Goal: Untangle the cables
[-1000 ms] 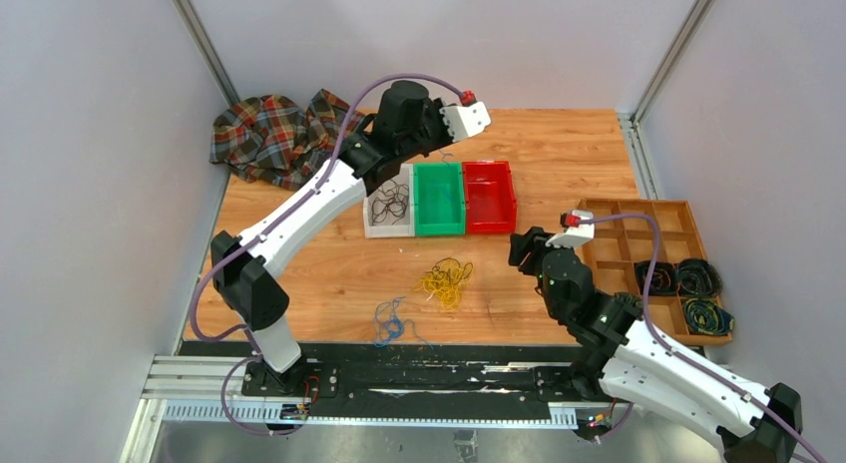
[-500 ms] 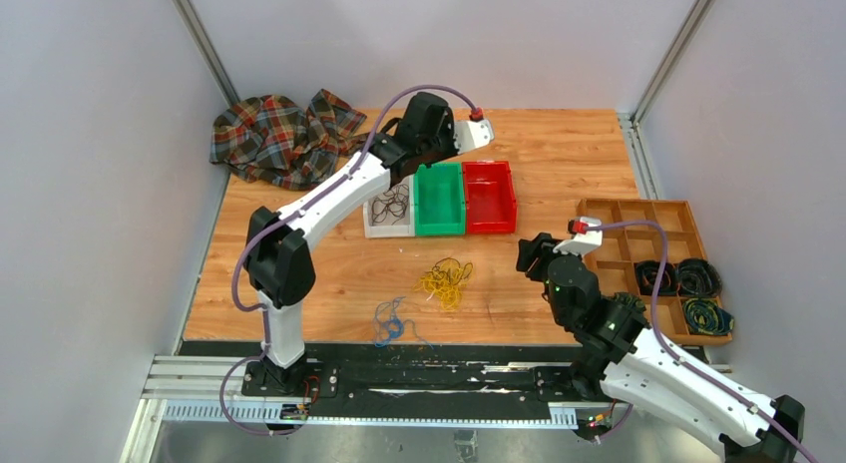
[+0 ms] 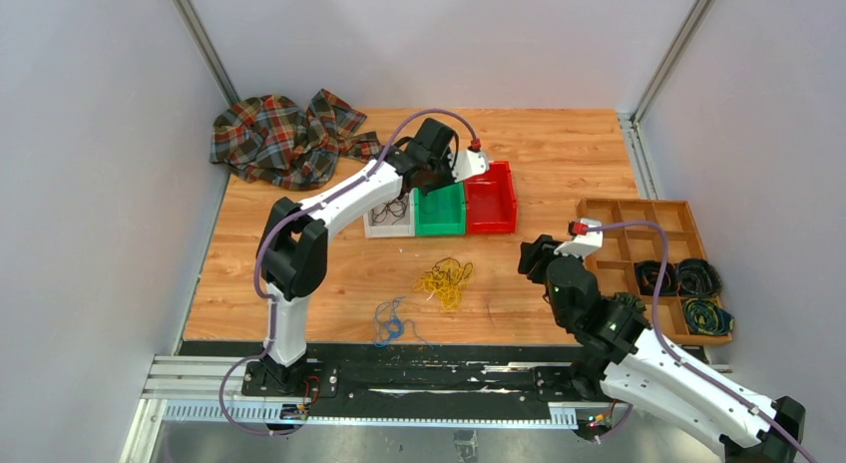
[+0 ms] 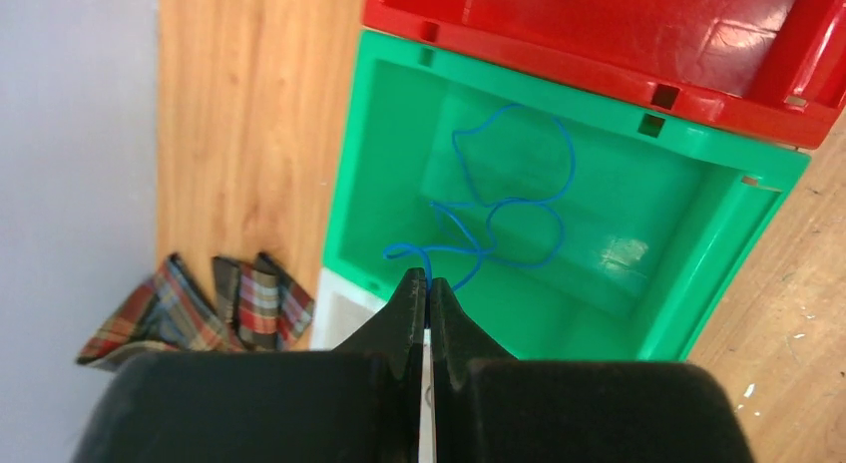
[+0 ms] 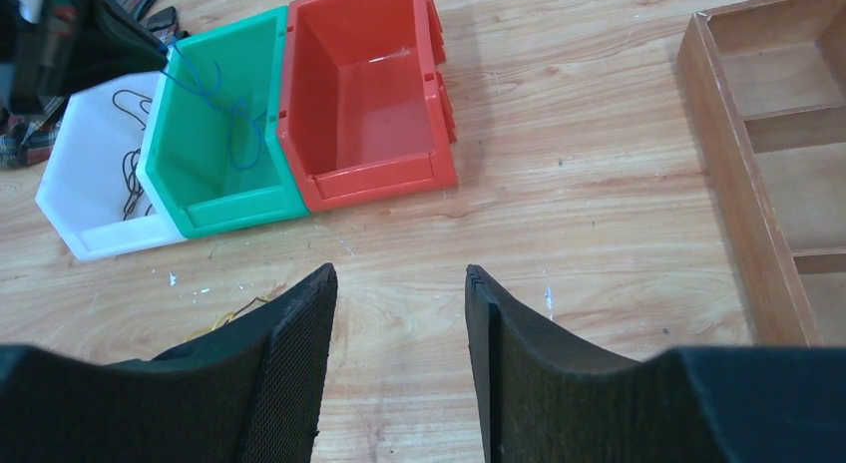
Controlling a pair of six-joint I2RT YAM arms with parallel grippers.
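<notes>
My left gripper is shut on a thin blue cable that hangs in loops into the green bin; it shows in the right wrist view too. In the top view the left gripper is over the green bin. A yellow cable tangle and a blue cable tangle lie on the table's front. Black cables lie in the white bin. My right gripper is open and empty above bare wood, at the table's right front.
A red bin stands right of the green one. A wooden compartment tray at the right holds larger wire coils. A plaid cloth lies at the back left.
My left arm has swung down and nearer, bringing its gripper over the green bin. My right gripper has shifted slightly right.
</notes>
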